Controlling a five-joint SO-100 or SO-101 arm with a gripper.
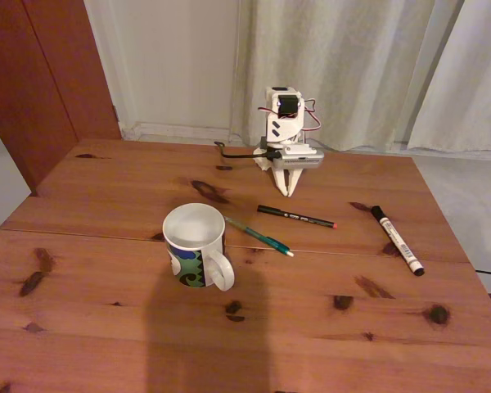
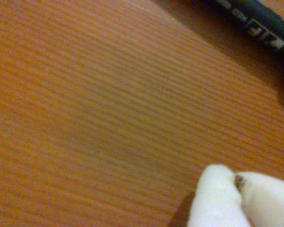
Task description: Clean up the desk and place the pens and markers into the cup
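Note:
On the pine desk [image 1: 106,327] stands the white cup [image 1: 195,241] with a blue-green swirl pattern, handle towards the camera. Just right of it lies the teal-green pen [image 1: 258,236], slanted. Beyond that rests the thin black pen [image 1: 296,216] with a red end, and the white marker [image 1: 397,239] with a black cap lies further right. My gripper [image 1: 289,188] hangs point-down at the back of the desk, shut and holding nothing, a little behind the black pen. In the wrist view its white fingertips [image 2: 217,198] meet close above the desk [image 2: 109,118], with the black pen [image 2: 255,23] at the top right.
The arm's white base [image 1: 282,123] with its cables stands at the desk's far edge, in front of pale curtains [image 1: 352,65]. A seam between planks crosses the desk behind the cup. Dark knots dot the wood.

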